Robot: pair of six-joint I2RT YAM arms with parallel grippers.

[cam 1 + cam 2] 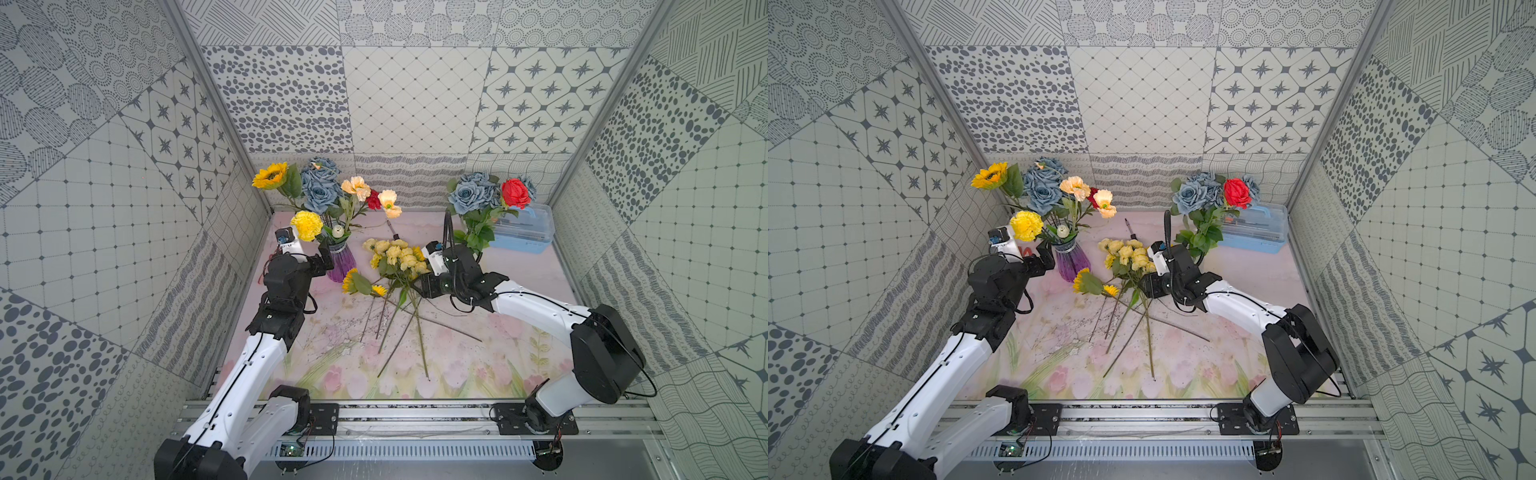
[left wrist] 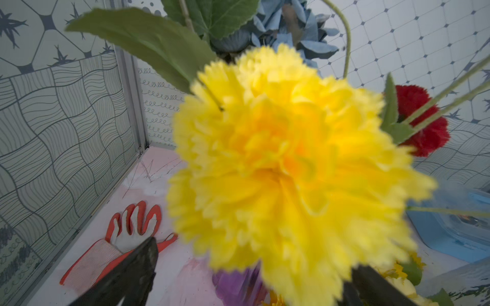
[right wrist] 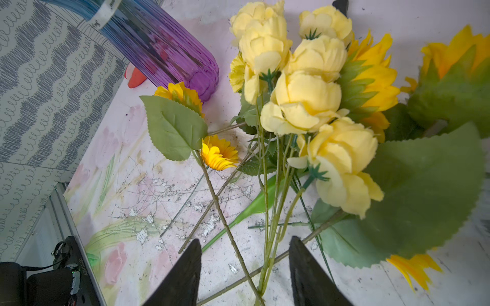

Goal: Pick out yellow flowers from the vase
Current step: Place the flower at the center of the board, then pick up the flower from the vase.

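A purple glass vase stands at the back left. It holds a sunflower and a yellow carnation among other blooms. My left gripper is open beside the vase neck, right under the carnation, which fills the left wrist view. Pale yellow roses and sunflowers lie in a heap mid-table, stems fanned toward the front. My right gripper is open over those stems, which pass loose between its fingers.
Grey-blue roses, peach poppies and a red carnation share the vase. A second bunch with a red rose stands back right before a blue plastic box. An orange-and-white glove lies by the left wall.
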